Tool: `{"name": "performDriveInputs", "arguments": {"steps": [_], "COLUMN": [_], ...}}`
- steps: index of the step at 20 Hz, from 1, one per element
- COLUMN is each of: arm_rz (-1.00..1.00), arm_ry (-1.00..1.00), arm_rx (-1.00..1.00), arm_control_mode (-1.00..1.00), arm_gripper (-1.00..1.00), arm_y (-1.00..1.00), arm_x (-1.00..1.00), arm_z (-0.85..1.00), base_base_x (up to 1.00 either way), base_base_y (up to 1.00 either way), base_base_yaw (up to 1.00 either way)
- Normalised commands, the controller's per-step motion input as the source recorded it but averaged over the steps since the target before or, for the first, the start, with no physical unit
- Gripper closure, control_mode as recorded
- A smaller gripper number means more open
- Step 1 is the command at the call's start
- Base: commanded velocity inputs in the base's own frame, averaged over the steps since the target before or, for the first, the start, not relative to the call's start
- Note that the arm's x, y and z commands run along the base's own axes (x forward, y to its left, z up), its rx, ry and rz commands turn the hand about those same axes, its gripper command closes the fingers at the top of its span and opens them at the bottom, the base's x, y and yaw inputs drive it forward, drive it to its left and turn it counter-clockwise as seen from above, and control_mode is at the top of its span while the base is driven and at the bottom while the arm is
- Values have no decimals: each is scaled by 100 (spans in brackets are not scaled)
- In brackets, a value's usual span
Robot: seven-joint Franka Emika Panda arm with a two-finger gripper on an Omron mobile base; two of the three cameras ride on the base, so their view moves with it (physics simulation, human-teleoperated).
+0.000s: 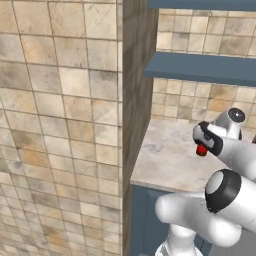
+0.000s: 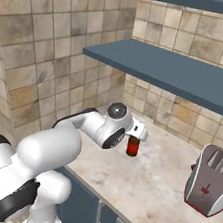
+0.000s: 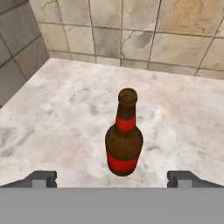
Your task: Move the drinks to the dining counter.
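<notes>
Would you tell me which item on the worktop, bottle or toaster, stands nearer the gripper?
The brown beer bottle, upright ahead of the open gripper fingertips; the toaster stands apart.

A small brown beer bottle [image 3: 124,135] with red labels stands upright on marble.

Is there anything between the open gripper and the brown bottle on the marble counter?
Nothing visible. In the hand view the beer bottle stands upright on bare marble counter, centred ahead of the open gripper, with no object between them. The toaster stands well off to the side.
</notes>
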Motion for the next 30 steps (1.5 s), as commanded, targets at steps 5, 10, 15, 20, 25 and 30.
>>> {"name": "performDriveInputs", "arguments": {"steps": [5,10,15,20,25,30], "arm_rz": [4,3,2,0,0,0], "arm_ry": [0,0,0,-1,0,-2], "arm_rx": [3,4,2,0,0,0], "arm_control_mode": [-100,-100,-100,-100,-100,-100], "arm_gripper": [-100,-100,-100,-100,-100,-100], "arm_y": [-12,-14,-13,-1,0,-1], "arm_x": [17,16,16,19,23,26], "arm_z": [-15,-17,-15,-22,-29,-22], "base_base_x": [0,0,0,0,0,0], "base_base_y": [0,0,0,0,0,0], "base_base_yaw": [0,0,0,0,0,0]}}
